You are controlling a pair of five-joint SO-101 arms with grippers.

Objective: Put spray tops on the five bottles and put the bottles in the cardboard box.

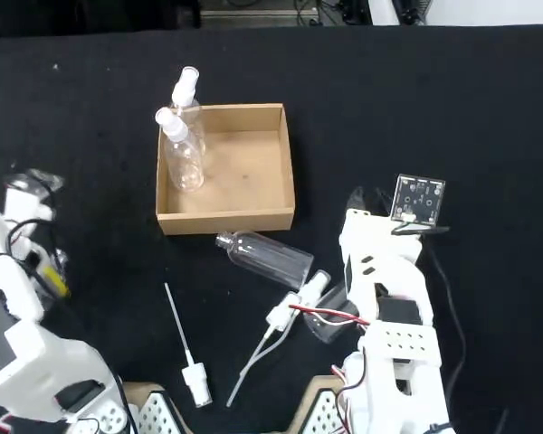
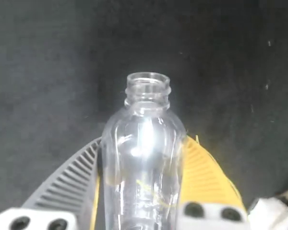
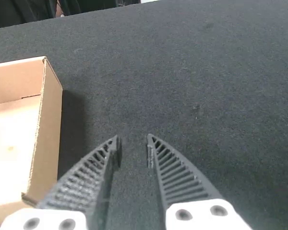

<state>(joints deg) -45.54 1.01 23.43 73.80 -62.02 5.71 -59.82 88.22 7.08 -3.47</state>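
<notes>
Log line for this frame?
left gripper: shut on uncapped bottle | right gripper: open, empty | cardboard box: two capped bottles inside

Matt cardboard box (image 1: 224, 220), matt cloth table (image 1: 434, 90) around it, glossy clear plastic bottle (image 2: 146, 103) in my left gripper (image 2: 144, 141), smooth white plastic spray top (image 1: 196, 380) near the box, my right gripper's (image 3: 133, 146) ribbed matt fingers (image 3: 177, 177)
</notes>
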